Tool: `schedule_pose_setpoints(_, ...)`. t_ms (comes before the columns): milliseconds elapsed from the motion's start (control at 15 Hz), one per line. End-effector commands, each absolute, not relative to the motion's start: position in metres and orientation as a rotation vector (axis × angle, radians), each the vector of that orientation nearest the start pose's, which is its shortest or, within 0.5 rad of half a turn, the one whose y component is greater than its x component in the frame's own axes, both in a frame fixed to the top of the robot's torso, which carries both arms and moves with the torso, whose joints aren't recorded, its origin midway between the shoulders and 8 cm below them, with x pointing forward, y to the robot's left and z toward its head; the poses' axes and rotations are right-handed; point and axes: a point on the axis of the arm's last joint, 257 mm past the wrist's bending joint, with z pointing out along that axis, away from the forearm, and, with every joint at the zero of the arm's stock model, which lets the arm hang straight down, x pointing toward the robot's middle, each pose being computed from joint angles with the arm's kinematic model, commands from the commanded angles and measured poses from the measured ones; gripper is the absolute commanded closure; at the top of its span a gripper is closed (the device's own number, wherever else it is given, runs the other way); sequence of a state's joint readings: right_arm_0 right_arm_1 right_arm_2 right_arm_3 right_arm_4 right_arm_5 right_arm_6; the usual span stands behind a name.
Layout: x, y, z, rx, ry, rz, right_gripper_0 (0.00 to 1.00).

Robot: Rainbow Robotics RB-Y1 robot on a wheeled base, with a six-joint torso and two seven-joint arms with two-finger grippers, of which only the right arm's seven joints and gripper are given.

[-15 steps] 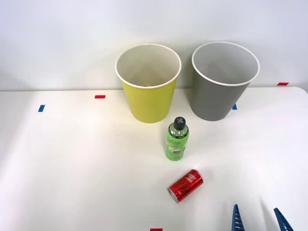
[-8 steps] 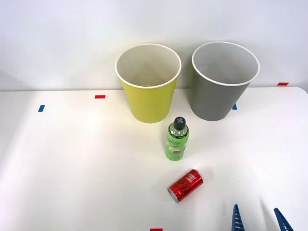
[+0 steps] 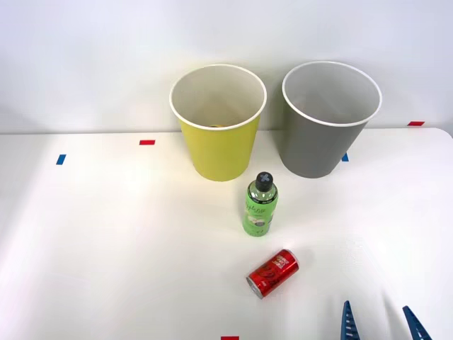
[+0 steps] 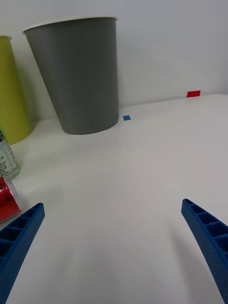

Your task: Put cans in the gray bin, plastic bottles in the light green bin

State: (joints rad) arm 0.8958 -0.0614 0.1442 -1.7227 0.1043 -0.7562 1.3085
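- The red can (image 3: 272,273) lies on its side on the white surface (image 3: 106,234), one silver end turned toward the robot and slightly to its left
- The green bottle (image 3: 260,205) stands upright just beyond the can, dark cap on top, pale label facing front; the two are near each other but apart
- The light green bin (image 3: 218,131) stands upright at the far edge of the surface, just behind the bottle and a little to the left
- The gray bin (image 3: 327,124) stands upright to its right; the two rims sit close, and whether they touch is hard to judge
- The right gripper (image 3: 381,324) is at the near right edge of the front view, to the right of the can, its blue ribbed jaws spread wide and holding nothing
- Small red and blue tape marks (image 3: 146,142) dot the surface
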Motion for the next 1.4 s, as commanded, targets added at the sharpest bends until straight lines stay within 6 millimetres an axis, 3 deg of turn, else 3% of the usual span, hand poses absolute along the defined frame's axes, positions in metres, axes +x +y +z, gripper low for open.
schedule_pose_setpoints(67, 0.244, -0.254, -0.300, 0.139, 1.512, 0.058, 0.00)
schedule_pose_setpoints(267, 0.244, -0.254, -0.300, 0.139, 1.512, 0.058, 0.00)
schedule_pose_setpoints(333, 0.242, -0.255, -0.313, 0.141, 1.545, 0.056, 0.00)
schedule_pose_setpoints(733, 0.266, -0.262, -0.305, 0.156, 1.514, 0.101, 0.00)
schedule_pose_setpoints(1000, 0.295, -0.269, -0.302, 0.129, 1.701, 0.094, 0.00)
schedule_pose_setpoints(1400, 0.320, -0.256, -0.269, 0.201, 2.006, 0.200, 0.00)
